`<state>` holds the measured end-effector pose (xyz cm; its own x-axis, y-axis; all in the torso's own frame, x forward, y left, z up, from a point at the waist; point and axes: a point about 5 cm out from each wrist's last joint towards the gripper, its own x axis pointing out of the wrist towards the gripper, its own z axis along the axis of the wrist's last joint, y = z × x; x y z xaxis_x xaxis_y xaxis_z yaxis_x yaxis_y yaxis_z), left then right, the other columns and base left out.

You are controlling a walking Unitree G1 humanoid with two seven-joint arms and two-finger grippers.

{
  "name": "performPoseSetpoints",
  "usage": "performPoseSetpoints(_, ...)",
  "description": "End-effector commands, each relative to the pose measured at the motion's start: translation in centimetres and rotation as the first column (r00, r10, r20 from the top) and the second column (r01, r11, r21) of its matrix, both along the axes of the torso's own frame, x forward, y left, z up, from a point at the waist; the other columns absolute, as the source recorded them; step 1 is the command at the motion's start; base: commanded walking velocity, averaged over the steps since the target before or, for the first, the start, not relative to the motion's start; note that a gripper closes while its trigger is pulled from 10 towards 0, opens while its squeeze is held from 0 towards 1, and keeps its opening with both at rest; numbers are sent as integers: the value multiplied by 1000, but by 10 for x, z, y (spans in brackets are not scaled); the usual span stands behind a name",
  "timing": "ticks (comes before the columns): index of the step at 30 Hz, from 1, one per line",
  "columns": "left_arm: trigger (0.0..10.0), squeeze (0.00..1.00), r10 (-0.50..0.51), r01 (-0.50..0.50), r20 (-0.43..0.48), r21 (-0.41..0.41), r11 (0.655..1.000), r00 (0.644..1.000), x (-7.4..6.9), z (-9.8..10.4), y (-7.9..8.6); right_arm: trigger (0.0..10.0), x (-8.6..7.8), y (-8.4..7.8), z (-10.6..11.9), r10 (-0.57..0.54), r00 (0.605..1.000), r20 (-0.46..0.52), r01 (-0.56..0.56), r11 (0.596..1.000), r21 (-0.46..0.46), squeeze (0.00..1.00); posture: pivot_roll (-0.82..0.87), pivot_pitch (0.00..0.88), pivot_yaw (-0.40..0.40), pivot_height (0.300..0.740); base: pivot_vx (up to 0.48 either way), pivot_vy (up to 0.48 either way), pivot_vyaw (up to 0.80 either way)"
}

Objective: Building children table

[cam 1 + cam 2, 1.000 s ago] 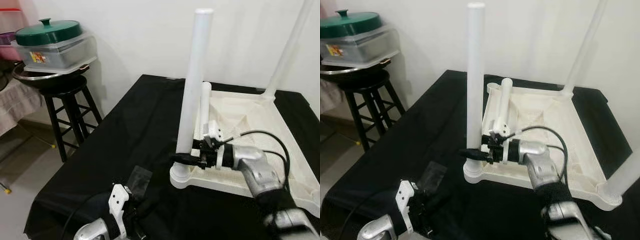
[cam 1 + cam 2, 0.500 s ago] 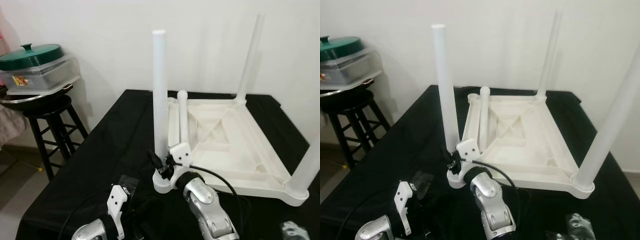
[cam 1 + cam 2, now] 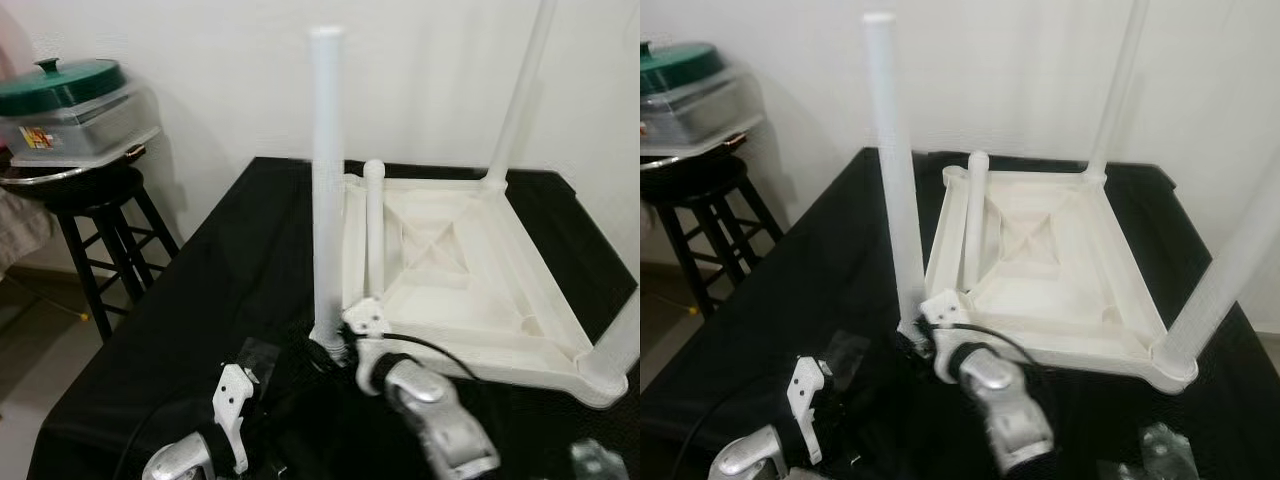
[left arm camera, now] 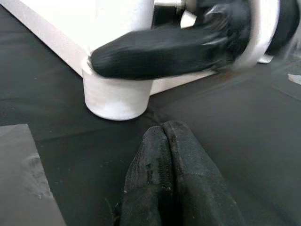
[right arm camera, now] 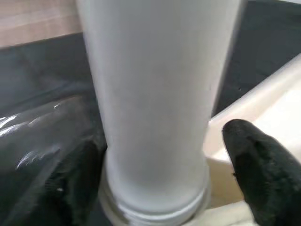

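An upturned white plastic children's table [image 3: 470, 300] lies on a black cloth [image 3: 230, 270]. One tall white leg [image 3: 328, 180] stands in its near left corner socket [image 4: 115, 99]. Two more legs stand at the far right [image 3: 520, 90] and the near right [image 3: 1230, 260]. Another leg [image 3: 374, 230] rests inside along the left rim. My right gripper [image 5: 155, 174] is open at the base of the near left leg, one finger [image 5: 258, 160] on each side of it and a gap beside this one. My left gripper [image 4: 163, 127] lies shut on the cloth just before that socket, holding nothing.
A black stool [image 3: 95, 220] at the left carries a metal bowl and a clear container with a green lid [image 3: 70, 90]. Clear plastic bags lie on the cloth near the left [image 3: 255, 355] and at the near right [image 3: 1165, 445]. A white wall stands behind.
The camera has shifted. My right arm swung from the right side of the leg round to the near side, its gripper staying at the leg's base. The left arm has barely moved.
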<state>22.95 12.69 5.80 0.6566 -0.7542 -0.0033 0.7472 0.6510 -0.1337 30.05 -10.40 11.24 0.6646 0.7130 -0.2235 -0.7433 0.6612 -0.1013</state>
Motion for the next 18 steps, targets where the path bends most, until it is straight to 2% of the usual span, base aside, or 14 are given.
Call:
performPoseSetpoints(1,10000,0,1,-1,-5,6,1000,1000,1,-1,0,10000,2,4,12,104,994,46,-105,994,29,945,-2,0,5,740,0,0,0)
performPoseSetpoints(2,10000,0,0,0,-5,5,1000,1000,1,-1,0,10000,8,-6,21,167,984,65,-168,986,7,0,3,0,-2,740,0,0,0)
performPoseSetpoints(3,10000,0,0,0,-5,5,1000,1000,1,-1,0,10000,8,-6,21,167,984,65,-168,986,7,0,3,0,-2,740,0,0,0)
performPoseSetpoints(4,10000,0,0,0,-4,5,1000,1000,2,-1,-1,10000,16,-16,30,225,972,69,-225,974,1,0,10,0,-8,740,0,0,0)
performPoseSetpoints(5,10000,0,0,0,-4,5,1000,1000,2,-1,-1,10000,16,-16,30,225,972,69,-225,974,1,0,10,0,-8,740,0,0,0)
performPoseSetpoints(7,10000,0,2,-2,-1,6,1000,1000,2,-1,-1,10000,25,-28,45,323,945,59,-324,946,6,0,17,0,-12,740,0,0,0)
performPoseSetpoints(9,10000,0,4,-4,0,7,1000,1000,3,-1,-1,10000,28,-31,51,357,933,56,-358,934,6,0,24,0,-17,740,0,0,0)
performPoseSetpoints(10,10000,0,5,-5,2,8,1000,1000,3,-1,-2,5333,31,-33,56,386,921,45,-387,922,9,0,29,0,-19,740,0,0,0)
performPoseSetpoints(11,10000,0,5,-5,2,8,1000,1000,3,-1,-2,5333,31,-33,56,386,921,45,-387,922,9,0,29,0,-19,740,0,0,0)
performPoseSetpoints(12,10000,0,5,-5,3,9,1000,1000,4,0,-2,1098,34,-34,61,411,911,33,-412,911,18,0,32,0,-21,740,0,0,0)
performPoseSetpoints(13,10000,0,6,-6,4,9,1000,1000,4,0,-2,2039,37,-36,65,439,898,23,-439,898,23,0,33,0,-22,740,0,0,0)
performPoseSetpoints(15,10000,0,6,-6,4,9,1000,1000,4,0,-2,2039,37,-36,65,439,898,23,-439,898,23,0,33,0,-22,740,0,0,0)
performPoseSetpoints(16,10000,0,5,-5,4,9,1000,1000,4,0,-2,0,38,-38,66,461,887,5,-461,887,21,0,33,0,-22,740,0,0,0)
performPoseSetpoints(18,10000,0,5,-5,4,8,1000,1000,4,0,-3,0,40,-42,64,478,878,-18,-478,878,17,0,33,0,-24,740,0,0,0)
